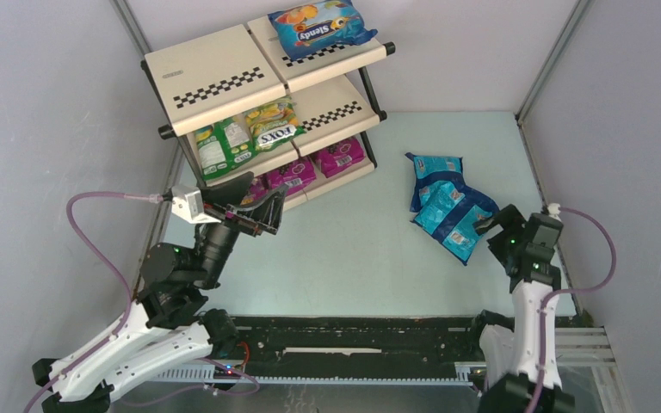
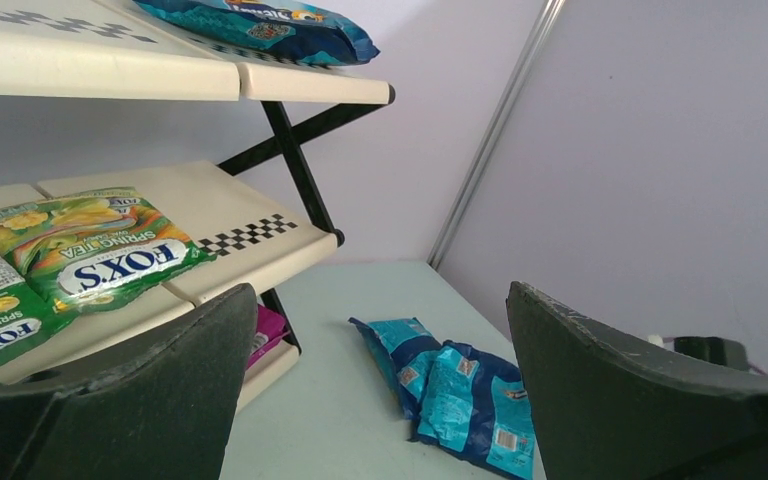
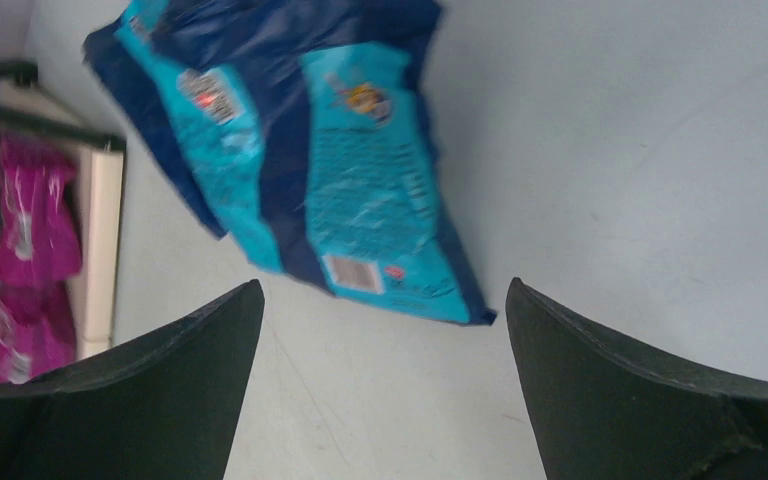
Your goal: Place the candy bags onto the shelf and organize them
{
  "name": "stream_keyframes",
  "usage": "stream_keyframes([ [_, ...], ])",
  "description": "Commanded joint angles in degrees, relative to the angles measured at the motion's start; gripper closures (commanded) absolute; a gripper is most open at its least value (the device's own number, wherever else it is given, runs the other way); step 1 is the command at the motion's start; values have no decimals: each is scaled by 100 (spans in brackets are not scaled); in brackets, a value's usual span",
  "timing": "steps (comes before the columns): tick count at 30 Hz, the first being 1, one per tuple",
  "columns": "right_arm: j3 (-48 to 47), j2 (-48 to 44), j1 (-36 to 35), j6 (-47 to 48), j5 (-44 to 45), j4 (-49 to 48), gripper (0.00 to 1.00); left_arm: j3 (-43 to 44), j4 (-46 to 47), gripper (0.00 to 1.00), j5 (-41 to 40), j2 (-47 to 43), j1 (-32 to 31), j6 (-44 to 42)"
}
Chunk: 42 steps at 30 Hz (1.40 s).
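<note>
The shelf (image 1: 215,73) stands at the back left. A blue bag with orange fruit art (image 1: 320,26) lies on its top tier. Two green-yellow bags (image 1: 245,133) lie on the middle tier, also seen in the left wrist view (image 2: 90,250). Magenta bags (image 1: 314,166) fill the bottom tier. Two teal-blue bags (image 1: 447,206) lie overlapped on the table at the right, also in the right wrist view (image 3: 340,160). My left gripper (image 1: 262,211) is open and empty in front of the shelf. My right gripper (image 1: 492,225) is open and empty, just right of the teal-blue bags.
The pale table (image 1: 353,249) is boxed in by grey walls on the left, back and right. A black rail (image 1: 353,344) runs along the near edge between the arm bases. The right half of the shelf's middle tier (image 1: 336,107) is bare.
</note>
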<state>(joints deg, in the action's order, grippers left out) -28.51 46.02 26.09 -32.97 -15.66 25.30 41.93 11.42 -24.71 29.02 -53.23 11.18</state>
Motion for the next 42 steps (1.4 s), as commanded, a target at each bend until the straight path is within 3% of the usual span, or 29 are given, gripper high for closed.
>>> stream_keyframes([
  [1, 200, 873, 578, -219, -1476, -1085, 3, -32, 97, 0, 101, -69, 41, 94],
  [6, 309, 1880, 384, -55, -1839, -1691, 11, -62, 126, 0, 54, -161, 39, 121],
  [9, 384, 2081, -118, -10, -1705, -1876, 14, -73, 144, 0, 18, -224, 37, 106],
  [15, 660, 2025, -1926, -594, -757, -2461, 18, -83, 163, 0, -80, -307, 40, 41],
  [21, 526, 2497, -4011, -1464, -873, -3810, 18, -82, 167, 0, -105, -322, 41, 16],
  [27, -729, 3283, -5141, -1016, -1670, -3092, 16, -81, 168, 0, -87, -324, 38, 25],
  [32, -1124, 2709, -5160, -320, -1423, -1872, 15, -82, 168, 0, -88, -359, 41, 25],
  [36, -1166, 1831, -4719, 74, -936, -933, 12, -80, 167, 0, -80, -361, 41, 40],
  [42, -1159, 1202, -2488, 103, -517, -185, 9, -71, 165, 0, -40, -368, 41, 60],
])
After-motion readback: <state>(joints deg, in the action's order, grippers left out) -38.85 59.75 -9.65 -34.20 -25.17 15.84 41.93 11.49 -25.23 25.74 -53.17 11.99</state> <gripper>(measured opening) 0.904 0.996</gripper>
